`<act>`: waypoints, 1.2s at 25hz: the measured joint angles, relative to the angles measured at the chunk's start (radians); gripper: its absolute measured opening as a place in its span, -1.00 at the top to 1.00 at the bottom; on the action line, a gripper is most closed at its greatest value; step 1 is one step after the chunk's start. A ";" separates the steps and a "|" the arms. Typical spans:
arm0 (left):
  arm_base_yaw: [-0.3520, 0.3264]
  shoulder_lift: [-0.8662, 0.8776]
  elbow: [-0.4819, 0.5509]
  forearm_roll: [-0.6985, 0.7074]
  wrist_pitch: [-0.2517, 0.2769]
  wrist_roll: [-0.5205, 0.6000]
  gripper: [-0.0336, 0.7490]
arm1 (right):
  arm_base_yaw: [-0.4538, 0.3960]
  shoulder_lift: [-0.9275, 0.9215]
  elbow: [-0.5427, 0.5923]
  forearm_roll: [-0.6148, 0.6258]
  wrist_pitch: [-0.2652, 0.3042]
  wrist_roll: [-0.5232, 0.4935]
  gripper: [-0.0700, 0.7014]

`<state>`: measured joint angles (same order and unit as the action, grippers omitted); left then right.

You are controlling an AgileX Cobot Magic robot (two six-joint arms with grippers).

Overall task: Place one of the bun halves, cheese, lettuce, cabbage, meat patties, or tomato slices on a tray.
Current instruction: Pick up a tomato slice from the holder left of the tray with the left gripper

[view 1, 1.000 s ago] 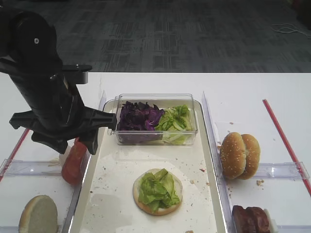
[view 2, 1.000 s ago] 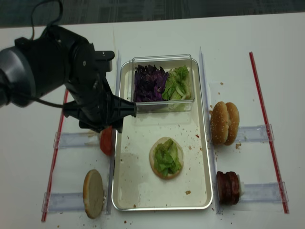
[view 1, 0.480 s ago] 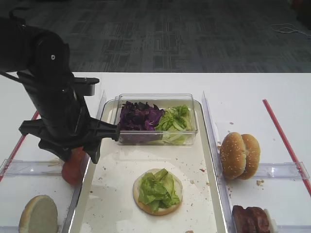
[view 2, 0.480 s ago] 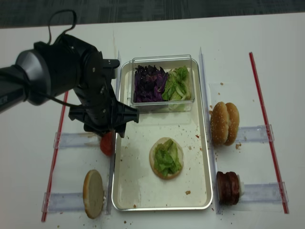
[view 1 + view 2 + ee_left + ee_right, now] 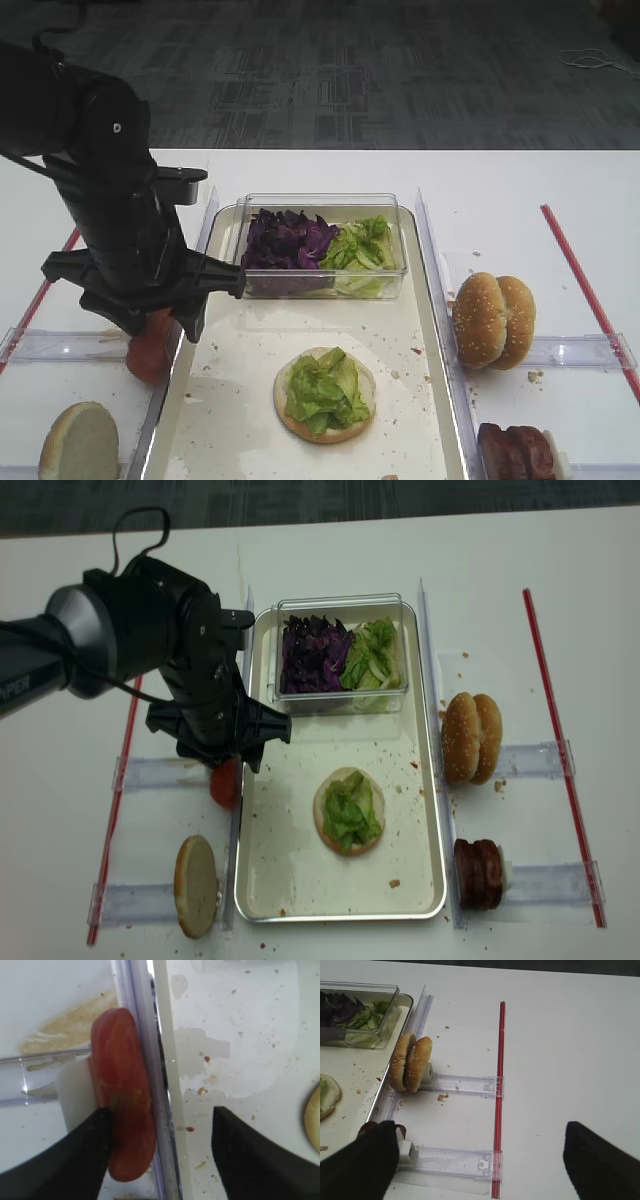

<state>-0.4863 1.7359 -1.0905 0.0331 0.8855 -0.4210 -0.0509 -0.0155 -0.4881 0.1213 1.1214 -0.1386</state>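
Observation:
A red tomato slice (image 5: 125, 1105) stands on edge against a white holder block, just outside the left rim of the tray (image 5: 165, 1060). My left gripper (image 5: 160, 1125) is open and straddles slice and rim. Its left finger (image 5: 75, 1160) touches the slice's outer face and its right finger (image 5: 260, 1155) hangs over the tray floor. From above, the black left arm (image 5: 120, 230) covers the top of the tomato slice (image 5: 150, 345). A bun half topped with lettuce (image 5: 325, 395) lies on the tray (image 5: 240, 350). My right gripper (image 5: 477, 1132) is open over bare table.
A clear box holds purple cabbage (image 5: 285, 240) and green lettuce (image 5: 360, 245) at the tray's far end. Two bun halves (image 5: 493, 320) and meat patties (image 5: 515, 450) stand in holders to the right. Another bun half (image 5: 78, 440) stands at near left. Red strips (image 5: 499, 1085) edge the workspace.
The left arm has swung and lowered onto the tomato slice, so it now hides more of it. The jaws keep the same width. Nothing else has moved.

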 joint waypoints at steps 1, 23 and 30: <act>0.000 0.000 0.000 0.004 0.000 0.000 -0.20 | 0.000 0.000 0.000 0.000 0.000 0.000 -0.97; 0.000 0.000 0.000 0.024 -0.011 0.018 -0.19 | 0.000 0.000 0.000 0.000 0.000 0.000 -0.97; 0.000 0.000 0.000 -0.019 -0.014 0.047 -0.19 | 0.000 0.000 0.000 0.000 0.000 0.000 -0.97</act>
<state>-0.4863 1.7359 -1.0905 0.0141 0.8710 -0.3738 -0.0509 -0.0155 -0.4881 0.1213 1.1214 -0.1386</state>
